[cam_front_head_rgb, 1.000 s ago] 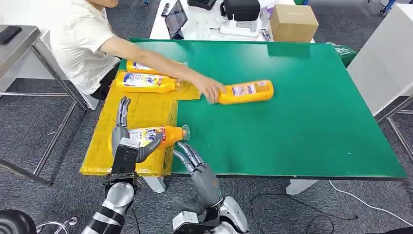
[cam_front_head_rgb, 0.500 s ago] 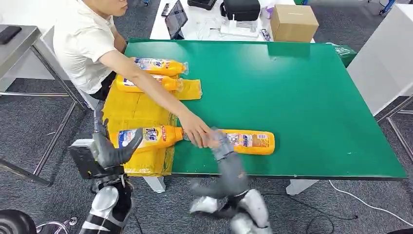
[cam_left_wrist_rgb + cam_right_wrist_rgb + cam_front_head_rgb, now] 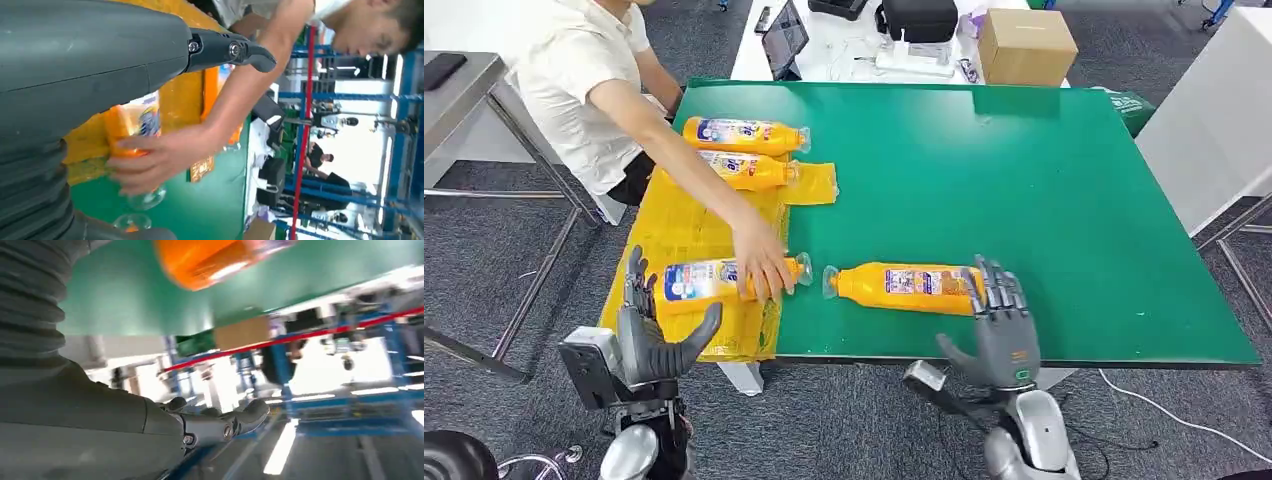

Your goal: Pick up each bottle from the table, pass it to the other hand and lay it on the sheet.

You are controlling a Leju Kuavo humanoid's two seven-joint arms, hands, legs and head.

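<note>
Head view: the right hand [image 3: 1001, 325], fingers spread and holding nothing, has come down beside the base of the orange plastic bottle [image 3: 904, 287] lying on the green table [image 3: 1064, 200]. The left hand [image 3: 652, 335], open and empty, is at the left edge of the yellow sheet [image 3: 694, 225], where a person's hand [image 3: 762, 268] now covers another orange bottle [image 3: 699, 281].

Left wrist view: the person's hand [image 3: 160, 157] grips that bottle [image 3: 135, 120].

Right wrist view: the orange bottle's base [image 3: 210, 260] lies on green.

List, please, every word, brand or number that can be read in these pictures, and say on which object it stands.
No text can be read with certainty.
Labels on the four orange bottles, such as the one on the green table and the one under the person's hand: too small and blurred.
Cardboard box: no legible print.
</note>
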